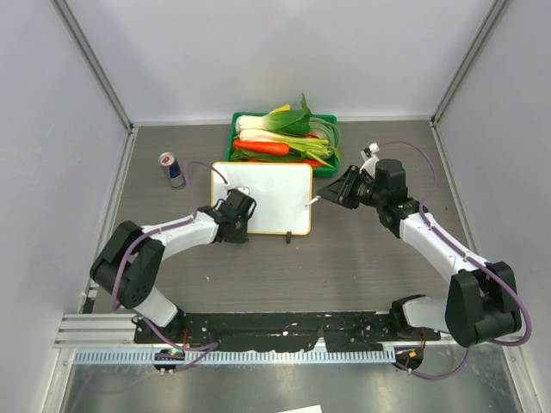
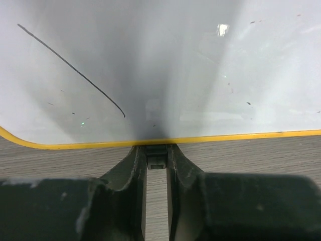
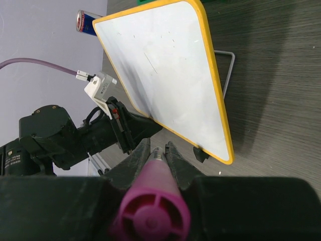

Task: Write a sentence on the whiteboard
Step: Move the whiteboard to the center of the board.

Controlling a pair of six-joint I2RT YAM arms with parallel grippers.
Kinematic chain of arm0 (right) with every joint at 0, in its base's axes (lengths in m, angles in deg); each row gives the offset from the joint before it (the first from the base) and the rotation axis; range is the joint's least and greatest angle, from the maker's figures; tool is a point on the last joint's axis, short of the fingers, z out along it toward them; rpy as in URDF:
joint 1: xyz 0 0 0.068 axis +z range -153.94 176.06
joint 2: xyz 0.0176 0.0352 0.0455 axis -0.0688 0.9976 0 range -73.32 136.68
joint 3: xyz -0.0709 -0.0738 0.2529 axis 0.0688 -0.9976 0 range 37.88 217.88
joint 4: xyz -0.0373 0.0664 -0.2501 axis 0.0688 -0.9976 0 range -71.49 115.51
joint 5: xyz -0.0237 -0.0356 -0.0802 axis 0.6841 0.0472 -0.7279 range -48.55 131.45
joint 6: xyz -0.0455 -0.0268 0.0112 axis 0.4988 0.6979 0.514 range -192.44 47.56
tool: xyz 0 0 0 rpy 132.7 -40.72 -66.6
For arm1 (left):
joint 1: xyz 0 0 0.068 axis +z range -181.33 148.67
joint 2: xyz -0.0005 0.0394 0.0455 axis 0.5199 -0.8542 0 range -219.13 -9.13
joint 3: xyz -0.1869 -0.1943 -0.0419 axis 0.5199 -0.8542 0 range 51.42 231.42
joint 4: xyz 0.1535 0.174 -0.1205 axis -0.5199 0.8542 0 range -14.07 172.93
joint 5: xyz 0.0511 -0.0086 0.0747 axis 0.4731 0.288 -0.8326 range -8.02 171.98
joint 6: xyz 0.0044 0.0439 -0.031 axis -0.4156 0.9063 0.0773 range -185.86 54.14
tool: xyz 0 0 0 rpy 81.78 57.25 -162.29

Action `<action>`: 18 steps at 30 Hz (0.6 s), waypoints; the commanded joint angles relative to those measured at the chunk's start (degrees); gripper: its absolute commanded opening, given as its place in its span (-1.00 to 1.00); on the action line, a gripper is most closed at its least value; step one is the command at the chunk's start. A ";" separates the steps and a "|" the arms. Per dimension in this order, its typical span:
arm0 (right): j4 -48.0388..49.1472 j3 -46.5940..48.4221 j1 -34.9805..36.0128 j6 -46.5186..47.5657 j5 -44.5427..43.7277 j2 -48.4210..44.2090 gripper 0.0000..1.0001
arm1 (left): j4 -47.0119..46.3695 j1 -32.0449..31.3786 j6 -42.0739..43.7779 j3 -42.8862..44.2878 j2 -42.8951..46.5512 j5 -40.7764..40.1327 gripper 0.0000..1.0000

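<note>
White with a thin yellow rim, the flat rectangular whiteboard [image 1: 267,194] stands tilted on the grey wood-grain table [image 1: 362,267], just in front of a green tray of vegetables [image 1: 234,127]. The left gripper [image 2: 156,150] sits at the board's near-left edge, its jaws drawn narrow about a small dark clip [image 2: 156,157]; I cannot tell whether they grip it. The right gripper [image 1: 331,194] is clamped on a magenta marker [image 3: 150,211], whose tip is by the board's right edge.

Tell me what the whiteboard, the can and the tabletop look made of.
Whiteboard: glossy white face, probably coated steel or melamine, going by the glare patches; yellow-orange rim, likely plastic. Can: thin metal, probably aluminium, with a shiny rimmed top and printed blue-silver sides. Tabletop: matte grey wood-grain, likely laminate.
</note>
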 commanded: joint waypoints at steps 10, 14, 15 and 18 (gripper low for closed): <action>0.77 0.33 -0.40 -0.20 1.21 -3.12 -0.98 | -0.28 -2.28 -3.19 -3.73 1.36 1.38 -1.00; 0.42 0.07 -0.40 -0.38 1.38 -5.49 -0.97 | -0.19 -5.18 -6.44 -5.05 2.50 0.23 -1.00; 0.25 -0.02 -0.48 -0.46 1.38 -5.84 -0.97 | -0.28 -5.88 -7.32 -5.32 2.76 0.06 -1.00; -0.46 -0.54 -0.48 -0.29 1.30 -7.69 -0.97 | -0.37 -8.61 -9.78 -6.28 3.55 -0.91 -1.00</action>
